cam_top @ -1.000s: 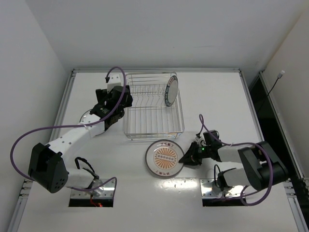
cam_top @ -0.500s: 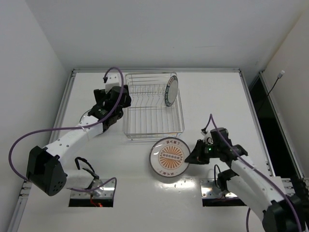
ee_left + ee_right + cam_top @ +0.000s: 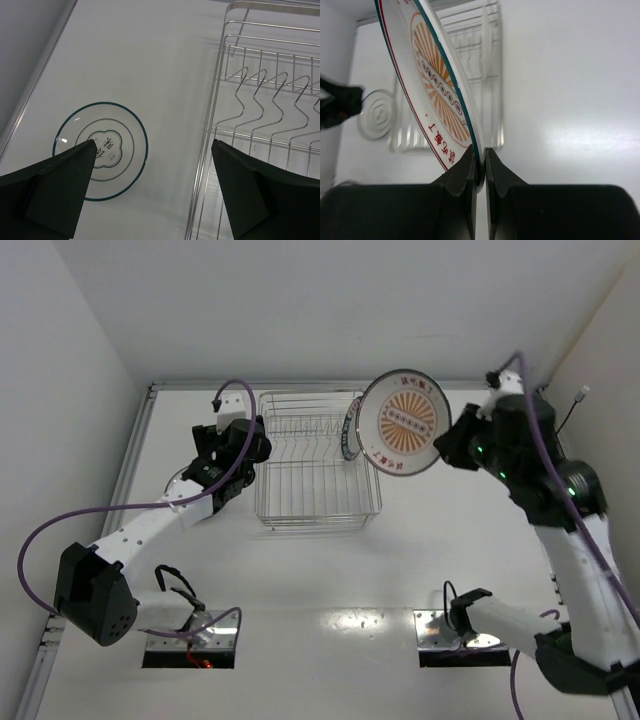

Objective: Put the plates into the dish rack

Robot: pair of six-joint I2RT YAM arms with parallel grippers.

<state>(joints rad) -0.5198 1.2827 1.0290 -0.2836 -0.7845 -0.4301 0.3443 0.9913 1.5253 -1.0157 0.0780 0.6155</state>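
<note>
An orange-brown patterned plate (image 3: 404, 422) with red rim marks hangs in the air, tilted on edge, over the right end of the dish rack (image 3: 318, 480). My right gripper (image 3: 446, 446) is shut on its rim (image 3: 481, 152); the plate (image 3: 432, 90) fills the upper left of the right wrist view. A teal-rimmed plate (image 3: 352, 430) stands upright in the rack's right end. Another white plate (image 3: 100, 150) with a teal rim lies flat on the table left of the rack (image 3: 260, 95). My left gripper (image 3: 153, 145) hovers open above it, beside the rack's left wall (image 3: 215, 483).
The silver wire rack has rows of upright tines (image 3: 270, 105) and most slots stand free. Raised table rails run along the left (image 3: 130, 455) and right (image 3: 520, 455) sides. The flat plate (image 3: 377, 114) and the left arm's dark tip (image 3: 340, 105) show past the held plate.
My right arm has lifted the orange plate off the table in front of the rack and swung it up over the rack's right end. The left arm has barely moved.
</note>
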